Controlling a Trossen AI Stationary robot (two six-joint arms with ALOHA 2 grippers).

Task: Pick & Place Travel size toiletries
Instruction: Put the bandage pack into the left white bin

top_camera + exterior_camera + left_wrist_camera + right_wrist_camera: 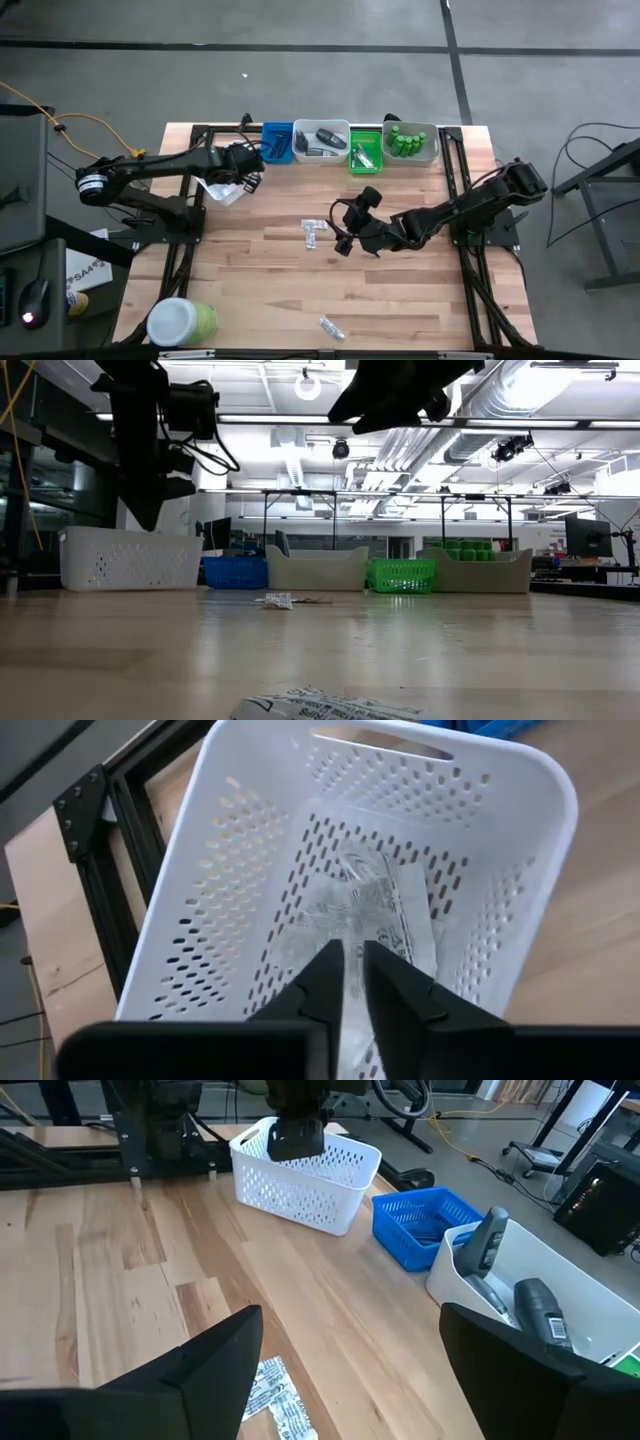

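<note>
My left gripper (247, 168) hangs fingers-down over the white perforated basket (225, 188), near the table's far left, and is shut on a clear sachet (372, 905). In the left wrist view more sachet material lies on the basket's floor. My right gripper (343, 226) is open and hovers above mid-table, just right of two sachets (313, 229) lying flat on the wood; one of them shows below its fingers (277, 1398). Another sachet (330, 327) lies near the table's near edge. Green bottles (408, 142) stand in the far-right tray. My left gripper pinches the clear sachet between its two fingers (325, 975), coming from above and pointing down. The held end (351, 982) shows as a silvery strip in the narrow gap. The rest of the sachet hangs down into the basket; whether it touches the floor I cannot tell.
A row of trays stands along the far edge: blue (277, 143), pale grey with dark pieces (322, 140), green (365, 152), and grey with the bottles (432, 150). A big green jar with a white lid (180, 322) sits at the near left corner. Bare wood lies between.
</note>
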